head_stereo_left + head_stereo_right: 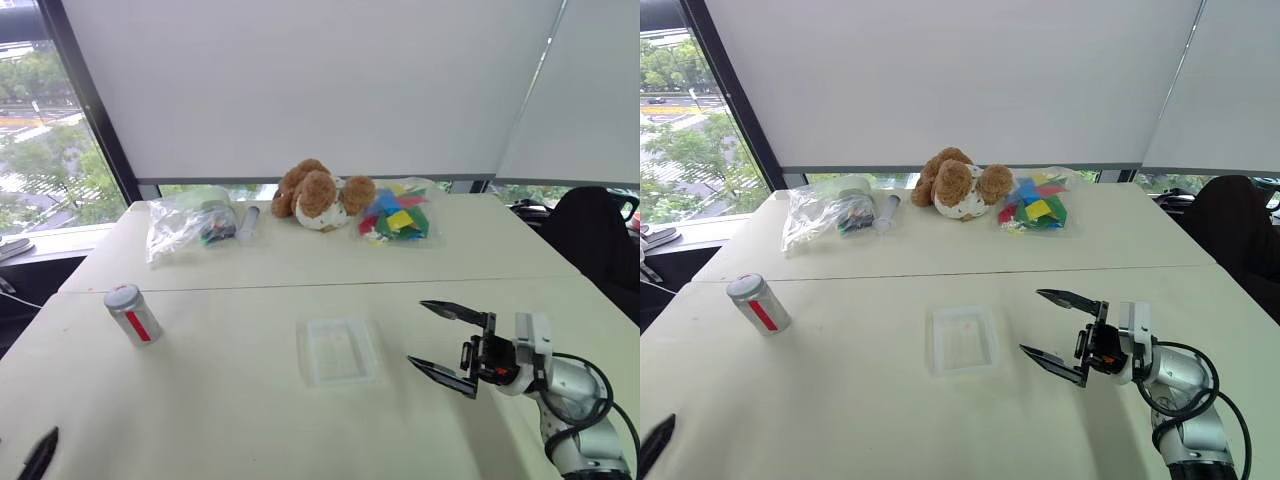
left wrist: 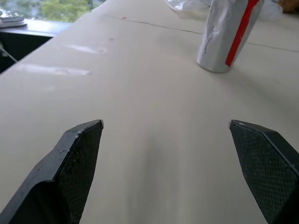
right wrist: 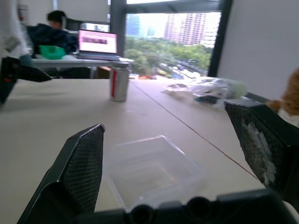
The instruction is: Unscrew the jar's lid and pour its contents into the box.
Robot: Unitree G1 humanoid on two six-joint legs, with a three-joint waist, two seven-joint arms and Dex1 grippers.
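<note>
A wide matte cream table (image 1: 250,420) carries everything. At its far edge lie a crinkled clear bag (image 1: 185,225), a furry brown teddy (image 1: 320,195) and a second bag (image 1: 400,215) of coloured pieces, all well clear of the work. The shallow clear box (image 1: 340,350) sits mid-table, just beside the right gripper (image 1: 448,342), jaws wide apart. The silvery jar (image 1: 135,316), lid (image 1: 121,296) on, stands upright to the left, ahead of the left gripper (image 2: 166,126), also spread.

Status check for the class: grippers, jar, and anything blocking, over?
Left gripper and right gripper open, empty. Jar upright, lid on. Box beside right gripper. Nothing blocking.
</note>
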